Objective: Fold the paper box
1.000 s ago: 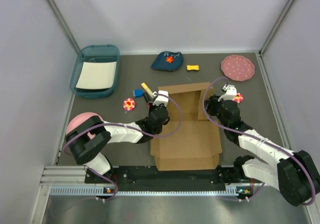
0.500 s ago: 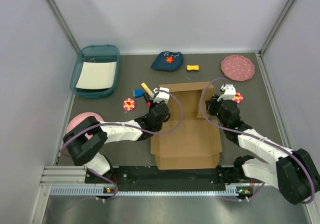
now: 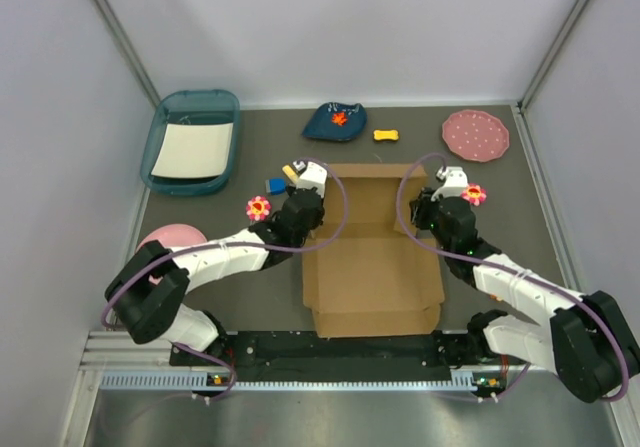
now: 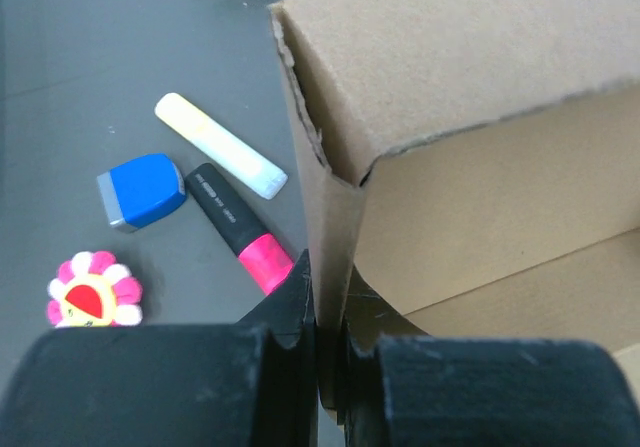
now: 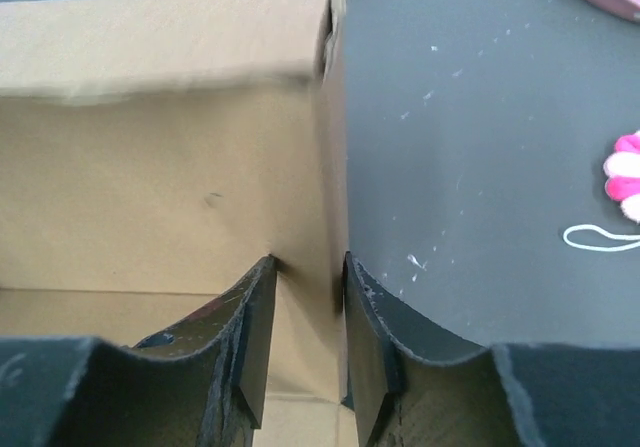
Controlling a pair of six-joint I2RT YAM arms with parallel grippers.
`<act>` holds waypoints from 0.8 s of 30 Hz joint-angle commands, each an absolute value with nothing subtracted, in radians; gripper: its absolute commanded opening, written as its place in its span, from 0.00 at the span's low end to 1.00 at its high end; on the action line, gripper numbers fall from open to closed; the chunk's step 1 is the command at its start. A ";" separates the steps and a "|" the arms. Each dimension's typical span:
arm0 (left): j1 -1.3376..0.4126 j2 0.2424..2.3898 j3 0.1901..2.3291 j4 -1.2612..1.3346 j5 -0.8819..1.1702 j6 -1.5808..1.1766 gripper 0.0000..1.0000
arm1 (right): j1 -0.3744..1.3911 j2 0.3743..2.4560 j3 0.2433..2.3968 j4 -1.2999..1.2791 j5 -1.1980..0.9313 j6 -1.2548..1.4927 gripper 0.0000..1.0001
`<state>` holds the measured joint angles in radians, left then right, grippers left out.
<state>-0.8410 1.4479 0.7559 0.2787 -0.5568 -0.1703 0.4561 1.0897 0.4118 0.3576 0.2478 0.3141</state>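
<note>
**Cardboard box: light, springy, held by its side walls**

The cardboard box [image 3: 372,267] sits mid-table between the two arms. Its base lies flat, its far wall is raised, and a flap lies open at the near edge. Small toys lie close to it on the left and right.

- Left gripper [image 4: 326,312]: clenched on the upright left side wall, high up near the far left corner. The board is pinched tight between the fingers.
- Right gripper [image 5: 307,287]: fingers straddle the right side wall near the far right corner. The outer finger looks to be against the board. We cannot tell whether the inner one presses or only stands beside it.

Handling, as we judge it:

- The box looks light and should slide on the table [image 3: 210,217] if pushed from one side only, so we want both arms working against each other.
- Corrugated board is stiff across a panel but hinges readily at the scored creases, and it tends to spring back unless a tab is seated.
- The cut edge at the far left corner already looks ragged, so hard pinching near corners risks crushing or tearing.
- The best hold seems to be mid-wall or close to a crease, on flat board.
- A pink marker [image 4: 240,232] lies just beside the left wall, outside the box. We keep clear of it.
</note>
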 commanded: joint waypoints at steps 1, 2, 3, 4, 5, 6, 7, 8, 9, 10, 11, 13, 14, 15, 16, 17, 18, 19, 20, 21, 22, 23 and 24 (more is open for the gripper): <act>-0.801 1.420 0.811 0.247 -0.217 -0.222 0.00 | 0.460 1.111 0.423 0.261 0.250 0.296 0.33; -0.787 1.424 0.813 0.245 -0.165 -0.238 0.00 | 0.462 1.109 0.423 0.262 0.238 0.296 0.36; -0.766 1.433 0.813 0.248 -0.141 -0.241 0.00 | 0.462 1.106 0.425 0.262 0.233 0.302 0.45; -0.759 1.437 0.815 0.249 -0.132 -0.242 0.00 | 0.462 1.106 0.429 0.259 0.229 0.314 0.49; -0.758 1.442 0.815 0.250 -0.121 -0.236 0.00 | 0.462 1.103 0.434 0.249 0.218 0.314 0.51; -0.758 1.450 0.816 0.255 -0.115 -0.232 0.00 | 0.462 1.101 0.439 0.249 0.216 0.316 0.53; -0.758 1.454 0.815 0.259 -0.112 -0.229 0.00 | 0.462 1.100 0.442 0.245 0.216 0.313 0.53; -0.758 1.457 0.815 0.262 -0.106 -0.227 0.00 | 0.462 1.101 0.445 0.239 0.224 0.313 0.53; -0.758 1.462 0.810 0.268 -0.103 -0.229 0.00 | 0.462 1.103 0.448 0.236 0.225 0.313 0.53; -0.758 1.465 0.808 0.270 -0.104 -0.230 0.00 | 0.460 1.103 0.448 0.238 0.227 0.311 0.53; -0.758 1.466 0.808 0.270 -0.104 -0.230 0.00 | 0.462 1.101 0.448 0.238 0.227 0.313 0.52; -0.758 1.471 0.804 0.267 -0.118 -0.235 0.00 | 0.460 1.092 0.443 0.239 0.226 0.313 0.44; -0.758 1.474 0.802 0.267 -0.126 -0.244 0.00 | 0.462 1.088 0.443 0.236 0.225 0.311 0.39; -0.758 1.477 0.798 0.267 -0.147 -0.248 0.00 | 0.462 1.082 0.446 0.230 0.225 0.311 0.36; -0.759 1.477 0.796 0.267 -0.159 -0.253 0.00 | 0.462 1.078 0.451 0.223 0.227 0.316 0.33; -0.759 1.479 0.795 0.267 -0.170 -0.262 0.00 | 0.462 1.074 0.462 0.210 0.230 0.316 0.28; -0.761 1.479 0.795 0.268 -0.182 -0.265 0.00 | 0.460 1.072 0.468 0.187 0.232 0.321 0.24; -0.764 1.480 0.793 0.267 -0.217 -0.271 0.00 | 0.463 1.072 0.475 0.175 0.235 0.324 0.19; -0.770 1.482 0.793 0.267 -0.238 -0.275 0.00 | 0.466 1.071 0.491 0.160 0.254 0.328 0.03; -0.775 1.485 0.795 0.267 -0.256 -0.275 0.00 | 0.469 1.071 0.500 0.126 0.261 0.330 0.00; -0.781 1.485 0.795 0.267 -0.300 -0.276 0.00 | 0.472 1.072 0.508 0.111 0.273 0.330 0.00; -0.788 1.483 0.796 0.267 -0.322 -0.276 0.00 | 0.482 1.072 0.523 0.091 0.305 0.333 0.00; -0.793 1.485 0.798 0.265 -0.346 -0.278 0.00 | 0.485 1.074 0.532 0.069 0.319 0.339 0.00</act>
